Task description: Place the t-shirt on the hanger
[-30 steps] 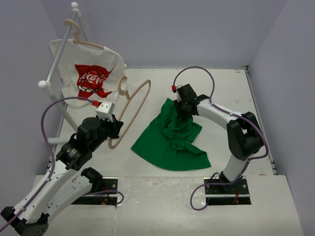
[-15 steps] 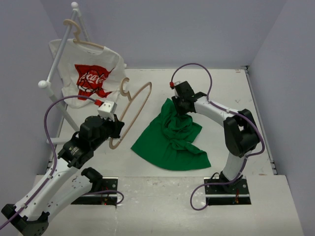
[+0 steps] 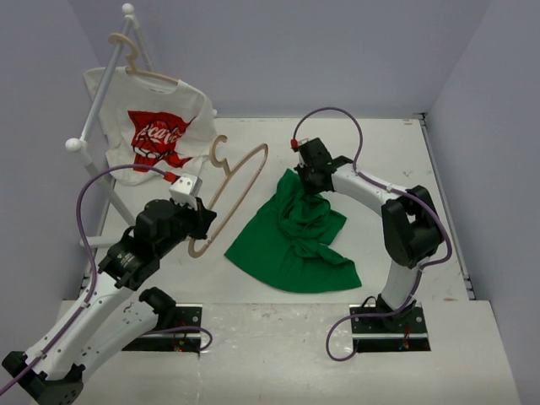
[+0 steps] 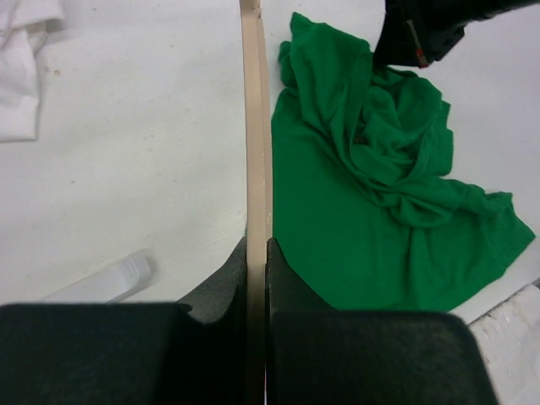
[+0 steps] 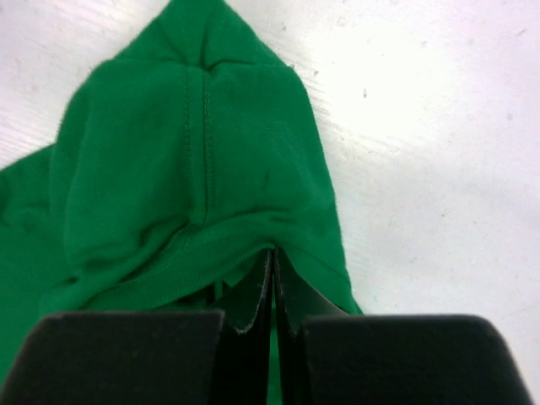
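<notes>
the t-shirt [image 3: 295, 238] is plain bright green with no print. it lies crumpled on the white bench [image 3: 392, 143], right of centre, bunched into twisted ridges in the middle and flattening to a broad hem toward the near side. in the right wrist view a double row of stitching runs down the raised fold. the right end effector [image 5: 272, 263] is pressed together on that fold, pinching the cloth at the shirt's far edge.

the hanger [image 3: 234, 187] is pale beige with a thick rounded hook. it is held off the bench, tilted, its hook pointing far-left. the left end effector [image 4: 257, 253] is closed tight on one thin beige arm of it, at the near end. the hanger stands between the green shirt and a white shirt [image 3: 160, 126] with a red logo, which hangs on a white rack [image 3: 91, 114] at far left.

edges and room: the shirt's near-right corner lies close to the bench's near edge. bare bench shows to the right of the shirt and beyond it up to the back wall. the hanger's far end is near the shirt's far edge but apart from it.
</notes>
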### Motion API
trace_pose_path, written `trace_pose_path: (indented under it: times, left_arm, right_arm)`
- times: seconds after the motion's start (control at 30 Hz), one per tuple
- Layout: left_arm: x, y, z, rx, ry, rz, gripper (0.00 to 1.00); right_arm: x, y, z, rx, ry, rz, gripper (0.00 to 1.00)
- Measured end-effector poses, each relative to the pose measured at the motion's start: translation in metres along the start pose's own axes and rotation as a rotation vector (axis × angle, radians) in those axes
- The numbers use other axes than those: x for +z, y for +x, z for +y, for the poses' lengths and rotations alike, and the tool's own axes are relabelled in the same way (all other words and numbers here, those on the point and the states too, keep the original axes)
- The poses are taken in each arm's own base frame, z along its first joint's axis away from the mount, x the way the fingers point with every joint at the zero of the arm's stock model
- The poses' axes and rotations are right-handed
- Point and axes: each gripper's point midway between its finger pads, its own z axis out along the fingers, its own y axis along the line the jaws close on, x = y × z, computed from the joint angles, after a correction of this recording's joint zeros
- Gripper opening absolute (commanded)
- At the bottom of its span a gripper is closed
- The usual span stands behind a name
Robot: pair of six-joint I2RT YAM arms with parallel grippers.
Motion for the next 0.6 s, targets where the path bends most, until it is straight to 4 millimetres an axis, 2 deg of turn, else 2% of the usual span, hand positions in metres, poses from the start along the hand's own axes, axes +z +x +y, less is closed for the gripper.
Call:
trace_pose_path:
  times: [0.1,0.33,0.4,0.47,0.6]
  left_arm:
    - [-0.005,0.000,-0.012,-0.010,0.067,-0.001,0.00]
    - [-0.029,-0.009,-0.054,-0.080,0.298,-0.020,0.00]
    - [-0.035,-0.011,-0.063,-0.093,0.347,-0.027,0.00]
    - [-0.038,-0.012,-0.067,-0.107,0.373,-0.026,0.00]
    - [-0.041,-0.011,-0.073,-0.131,0.402,-0.014,0.00]
  right_arm:
    - [-0.018,-0.016,-0.002,0.031,0.009,-0.040,0.00]
    - [-0.091,-0.087,-0.012,0.097,0.024,-0.245,0.00]
    - [-0.106,-0.105,-0.013,0.110,0.022,-0.287,0.00]
    - [-0.117,-0.116,-0.015,0.121,0.025,-0.314,0.00]
    - [-0.126,-0.125,-0.017,0.136,0.036,-0.320,0.00]
